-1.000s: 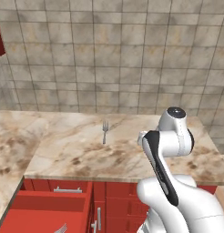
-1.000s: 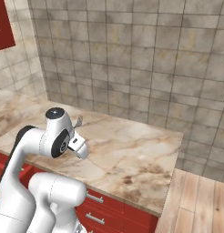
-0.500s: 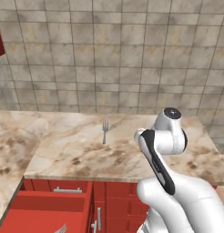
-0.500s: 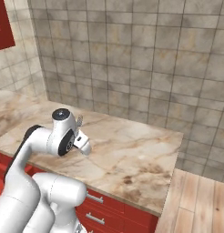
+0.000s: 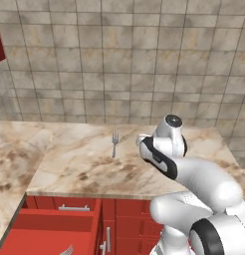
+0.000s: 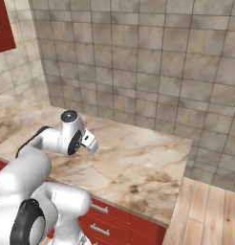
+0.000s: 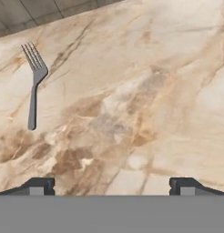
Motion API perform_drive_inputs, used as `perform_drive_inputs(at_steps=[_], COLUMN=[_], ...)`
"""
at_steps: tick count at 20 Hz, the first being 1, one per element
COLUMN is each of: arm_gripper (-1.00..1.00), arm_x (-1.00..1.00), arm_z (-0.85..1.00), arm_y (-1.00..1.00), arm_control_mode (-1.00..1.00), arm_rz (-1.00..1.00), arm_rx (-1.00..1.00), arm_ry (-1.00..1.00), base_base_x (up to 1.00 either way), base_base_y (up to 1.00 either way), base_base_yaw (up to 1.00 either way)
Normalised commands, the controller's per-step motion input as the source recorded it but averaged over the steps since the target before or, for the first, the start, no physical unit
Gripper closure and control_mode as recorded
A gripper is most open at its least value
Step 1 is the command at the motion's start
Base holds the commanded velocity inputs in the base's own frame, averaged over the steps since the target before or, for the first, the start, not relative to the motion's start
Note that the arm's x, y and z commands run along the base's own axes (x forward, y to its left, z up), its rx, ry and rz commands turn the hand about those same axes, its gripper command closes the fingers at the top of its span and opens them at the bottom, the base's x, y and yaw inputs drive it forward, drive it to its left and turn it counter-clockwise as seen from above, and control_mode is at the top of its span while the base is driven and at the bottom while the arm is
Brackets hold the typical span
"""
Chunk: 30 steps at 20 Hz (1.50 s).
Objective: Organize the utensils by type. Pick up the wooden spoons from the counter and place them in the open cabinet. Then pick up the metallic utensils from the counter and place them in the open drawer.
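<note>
Plainly unmarked — fork (image 7: 35, 86) on counter (image 7: 145, 82) — pincer (image 7: 112, 185) wide.

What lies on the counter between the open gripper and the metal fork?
Nothing: in the hand view, bare marbled counter separates the fork from the gripper, whose jaws stand wide apart.

There are no words, numbers, labels or signs to read on anything here.
</note>
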Motion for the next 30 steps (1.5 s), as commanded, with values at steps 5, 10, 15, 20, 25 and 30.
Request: perform_drive_inputs(at_steps=[5,10,15,20,25,30], arm_gripper=[-1.0,-1.0,-1.0,-1.0,-1.0,-1.0], arm_x=[0.78,0.75,0.67,0.56,0.37,0.34], arm_z=[0.0,0.0,0.0,-0.04,-0.22,-0.27], arm_y=[0.26,0.32,0.42,0.32,0.31,0.28], arm_control_mode=[-1.0,-1.0,-1.0,-1.0,-1.0,-1.0], arm_rz=[0.02,0.05,0.05,0.04,0.0,0.0], arm_rx=[0.0,0.0,0.0,0.0,-0.01,-0.09], arm_ry=[0.03,0.05,0.15,0.23,0.23,0.15], base_base_x=[0.0,0.0,0.0,0.0,0.0,0.0], base_base_y=[0.0,0.0,0.0,0.0,0.0,0.0], base_base_yaw=[0.0,0.0,0.0,0.0,0.0,0.0])
